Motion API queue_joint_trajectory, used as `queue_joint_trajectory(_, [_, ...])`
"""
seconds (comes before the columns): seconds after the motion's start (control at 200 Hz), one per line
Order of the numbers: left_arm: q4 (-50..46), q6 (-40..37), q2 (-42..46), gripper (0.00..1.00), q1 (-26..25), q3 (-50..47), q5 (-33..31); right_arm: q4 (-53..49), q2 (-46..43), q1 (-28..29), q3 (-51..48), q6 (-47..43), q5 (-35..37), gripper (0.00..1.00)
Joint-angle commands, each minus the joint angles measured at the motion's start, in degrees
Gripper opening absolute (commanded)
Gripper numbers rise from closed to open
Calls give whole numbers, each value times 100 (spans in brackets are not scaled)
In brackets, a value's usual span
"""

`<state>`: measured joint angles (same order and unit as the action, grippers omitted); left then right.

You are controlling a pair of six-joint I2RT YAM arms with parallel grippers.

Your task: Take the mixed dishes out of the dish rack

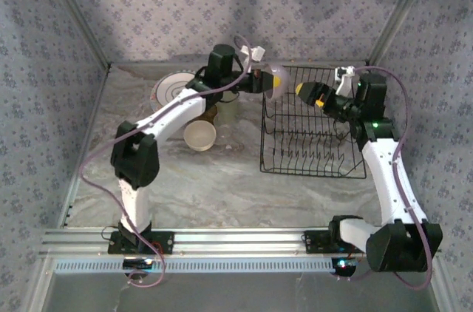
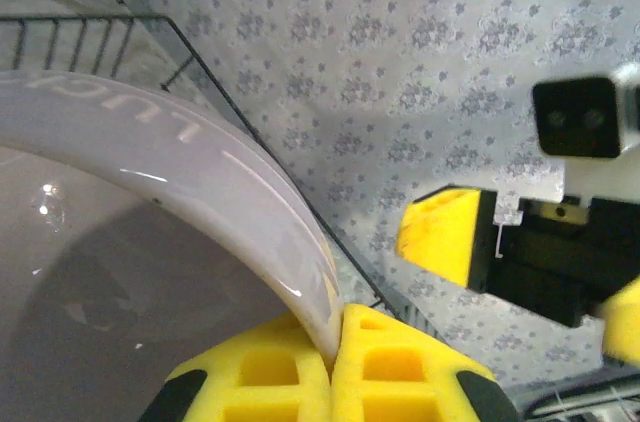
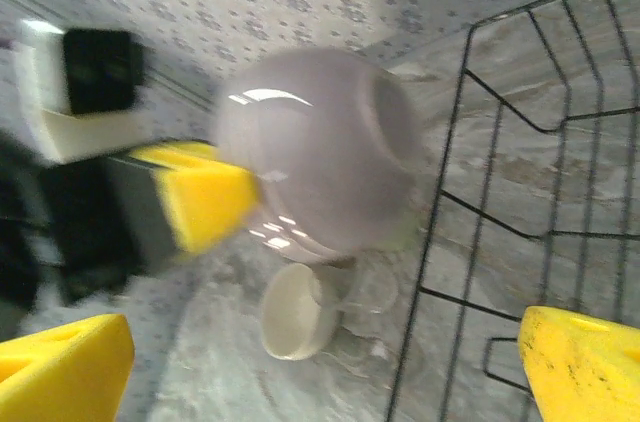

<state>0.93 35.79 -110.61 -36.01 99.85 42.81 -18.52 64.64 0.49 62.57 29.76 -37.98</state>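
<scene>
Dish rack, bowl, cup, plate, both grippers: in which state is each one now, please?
Dish rack: standing on the table, no dish among its visible tines.
Bowl: lifted, tipped on its side, held by its rim.
Left gripper: shut on the bowl.
Right gripper: open, holding nothing.
Cup: on the table, upright.
Plate: flat on the table, partly hidden.
</scene>
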Motion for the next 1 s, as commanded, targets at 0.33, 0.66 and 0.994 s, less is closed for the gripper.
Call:
queue_joint_trajectory(0.33, [-3137,-1555,2359,0,126,8,-1992,-875,-803,722,-137,-1271,1292,100])
queue_joint_trajectory(0.66, [-5300,-1937,3604,0,185,-353,-3333,72,-1178,1173,-939,-1310,1741,100])
queue_joint_trajectory(0.994, [-6413,-2047,3453,0,204,-821,-4005,390,-1214,1591,-1412,-1258,2350,100])
